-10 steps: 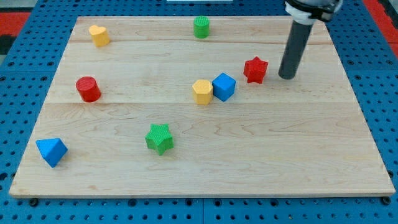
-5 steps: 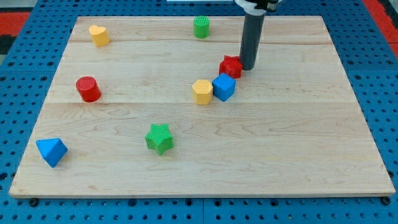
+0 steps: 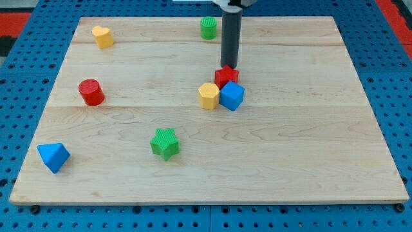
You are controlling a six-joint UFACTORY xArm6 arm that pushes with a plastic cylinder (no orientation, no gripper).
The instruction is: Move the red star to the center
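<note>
The red star [image 3: 226, 77] sits near the middle of the wooden board [image 3: 309, 142], touching the blue cube [image 3: 232, 96] below it and close to the yellow hexagonal block [image 3: 208, 95] at its lower left. My tip [image 3: 230, 67] rests right at the star's upper edge, touching it from the view's top. The rod rises straight up out of the view.
A green star [image 3: 165, 143] lies below the centre. A blue triangular block [image 3: 53, 156] is at the bottom left, a red cylinder [image 3: 91, 92] at the left, a yellow heart-shaped block [image 3: 102, 37] at the top left, a green cylinder [image 3: 208, 28] at the top.
My tip has moved left across the board, pushing the red star left and slightly down until it sits against the blue cube and near the yellow block. The blue cube has moved slightly down; the other blocks have hardly moved.
</note>
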